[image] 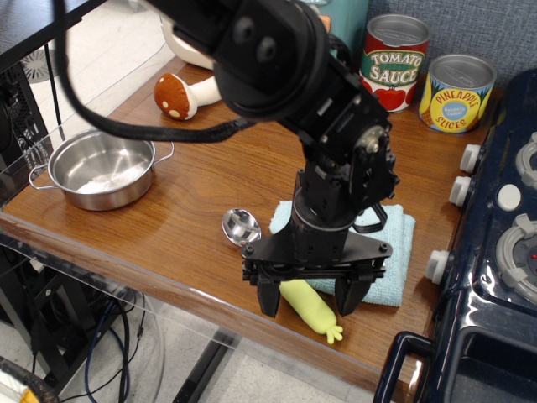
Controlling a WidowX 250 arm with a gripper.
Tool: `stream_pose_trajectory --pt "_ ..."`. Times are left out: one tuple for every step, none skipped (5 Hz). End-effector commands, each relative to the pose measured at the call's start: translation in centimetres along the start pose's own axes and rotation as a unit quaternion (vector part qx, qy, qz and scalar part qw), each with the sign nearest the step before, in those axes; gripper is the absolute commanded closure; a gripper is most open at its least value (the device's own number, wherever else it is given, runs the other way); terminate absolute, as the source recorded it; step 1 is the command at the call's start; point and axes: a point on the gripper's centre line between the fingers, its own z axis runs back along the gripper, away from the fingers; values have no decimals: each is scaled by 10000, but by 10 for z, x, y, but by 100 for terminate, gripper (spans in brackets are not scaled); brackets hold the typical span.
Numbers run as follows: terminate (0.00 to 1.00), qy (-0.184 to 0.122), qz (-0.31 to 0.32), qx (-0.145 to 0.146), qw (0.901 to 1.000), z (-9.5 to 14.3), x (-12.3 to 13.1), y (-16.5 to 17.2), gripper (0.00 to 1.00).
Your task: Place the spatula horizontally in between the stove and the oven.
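Wood surface: brown table (210, 176) carries everything in view; its front edge runs just below the jaws.
Gripper (310, 298): black, pointing down, jaws apart, one finger on each side of the spatula's handle; whether either finger touches the handle cannot be told.
Spatula (289, 283): lies flat on the table on a diagonal; its pale yellow-green handle passes between the two jaws, near their tips.
Spatula bowl: shiny round metal end sits outside the jaws, up and to the left of them in the picture.
Spatula frill: small frilled end of the handle pokes out just below and to the right of the jaws, close to the table's front edge.
Cloth (394, 252): light blue, folded, lying behind the jaws and partly hidden by the arm; the right-hand finger in the picture stands over its front edge.
Stove (495, 277): dark navy with white knobs, well to the right of the jaws.
Oven (348, 21): teal front only partly seen, far behind the jaws, mostly hidden by the arm.
Mushroom (180, 94): brown-capped toy, far up and left of the jaws.
Pot (101, 168): steel, two handles, well to the left of the jaws.
Cans (394, 63): tomato sauce and pineapple slices, standing upright far behind the jaws, beside the oven.
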Motion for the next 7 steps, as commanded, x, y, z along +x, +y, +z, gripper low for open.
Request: stream_pose_trajectory --pt "0 -57 -50 49 10000 -10 8 -5 100" --pt "0 -51 83 16 10000 -9 10 -3 100" --pt "0 -58 125 -12 9999 -7 14 1 100" --pt "0 -77 321 -87 9994 -1 21 11 100" --pt "0 -80 653 -173 9977 9 32 28 100" --pt "0 -88 1007 -310 9944 23 41 42 100" --pt "0 -167 1371 -524 9890 46 49 51 100"
